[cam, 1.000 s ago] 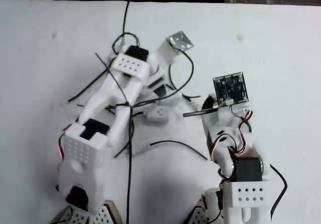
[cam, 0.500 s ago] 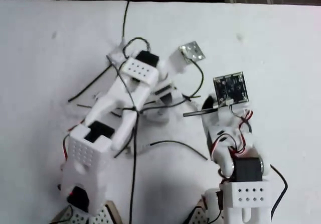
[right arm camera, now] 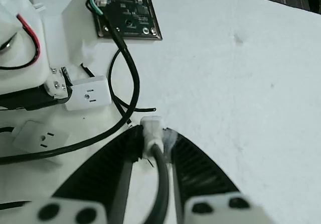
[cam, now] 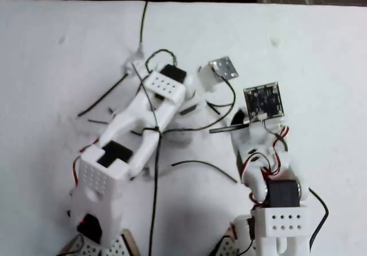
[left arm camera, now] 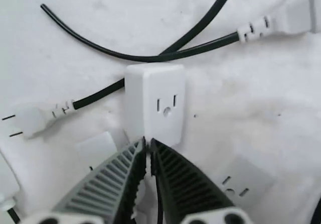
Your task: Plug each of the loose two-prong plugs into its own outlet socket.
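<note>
My left gripper [left arm camera: 149, 144] is shut, and its tips touch the near edge of a white outlet block [left arm camera: 155, 103] lying face up. A second outlet block [left arm camera: 235, 184] lies beside its fingers. A loose two-prong plug [left arm camera: 25, 121] on a black cord rests to one side, and another white plug [left arm camera: 296, 15] lies farther off. My right gripper [right arm camera: 153, 148] is shut on a white plug [right arm camera: 152, 131] with a black cord, held just above the table. Ahead of it I see the left gripper [right arm camera: 56, 86] against an outlet block [right arm camera: 90, 96], with another outlet block [right arm camera: 40, 133] nearby.
Black cords [cam: 203, 167] cross the white table [cam: 321, 49] between the two arms. The left arm [cam: 143, 118] reaches diagonally to the middle, and its camera board [cam: 221, 69] is close to the right arm's camera board [cam: 264, 101]. The table's far edge [cam: 229, 2] borders a dark floor.
The left arm has swung to the right and slightly nearer its base, and it now covers the outlet block that lay beside it. The right arm has kept still with its plug.
</note>
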Action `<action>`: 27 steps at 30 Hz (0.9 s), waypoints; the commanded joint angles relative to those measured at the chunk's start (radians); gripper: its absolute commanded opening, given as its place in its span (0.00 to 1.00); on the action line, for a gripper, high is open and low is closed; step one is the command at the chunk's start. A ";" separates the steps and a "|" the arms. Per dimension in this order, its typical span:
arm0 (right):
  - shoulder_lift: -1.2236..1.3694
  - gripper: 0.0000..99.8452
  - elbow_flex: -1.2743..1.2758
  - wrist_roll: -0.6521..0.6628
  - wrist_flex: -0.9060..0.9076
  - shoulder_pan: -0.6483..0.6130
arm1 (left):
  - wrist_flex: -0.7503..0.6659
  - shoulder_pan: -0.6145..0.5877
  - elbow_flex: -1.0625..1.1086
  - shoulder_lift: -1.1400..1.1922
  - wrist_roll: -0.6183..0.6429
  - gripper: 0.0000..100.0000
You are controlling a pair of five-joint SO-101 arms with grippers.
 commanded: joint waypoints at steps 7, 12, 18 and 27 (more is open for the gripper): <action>-0.005 0.02 -0.043 0.011 0.001 0.004 | 0.077 0.013 -0.037 -0.045 -0.003 0.02; -0.005 0.02 -0.041 0.011 0.001 0.004 | 0.075 0.010 -0.043 -0.053 0.003 0.10; -0.005 0.02 -0.041 0.011 0.001 0.004 | 0.037 -0.021 -0.043 -0.048 0.028 0.24; -0.005 0.02 -0.041 0.011 -0.002 0.004 | -0.075 -0.025 -0.043 0.038 0.034 0.24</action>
